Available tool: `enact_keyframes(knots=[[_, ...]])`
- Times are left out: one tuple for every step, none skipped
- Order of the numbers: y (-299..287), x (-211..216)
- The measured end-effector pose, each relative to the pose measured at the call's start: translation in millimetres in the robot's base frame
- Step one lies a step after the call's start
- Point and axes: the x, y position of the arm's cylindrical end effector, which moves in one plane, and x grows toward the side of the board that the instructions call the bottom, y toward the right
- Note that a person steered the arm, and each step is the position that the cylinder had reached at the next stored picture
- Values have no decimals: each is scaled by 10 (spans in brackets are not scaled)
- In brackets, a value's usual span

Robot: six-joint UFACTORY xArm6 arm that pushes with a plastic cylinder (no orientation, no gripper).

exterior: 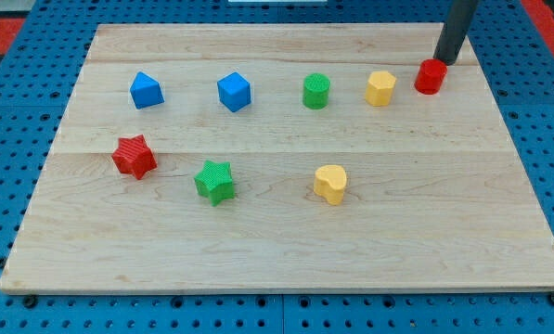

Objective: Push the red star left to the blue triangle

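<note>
The red star lies at the left of the wooden board. The blue triangle sits above it, near the view's top left, a short gap away. My tip is far off at the top right, just above and to the right of a red cylinder, almost touching it. The tip is nowhere near the red star.
A blue cube, a green cylinder and a yellow hexagon stand in the top row. A green star and a yellow heart lie lower. The board rests on a blue pegboard.
</note>
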Motion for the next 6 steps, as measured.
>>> enact_keyframes(knots=[[-13, 318], [0, 111], [-16, -396], [-477, -449], [-539, -41], [-429, 47]])
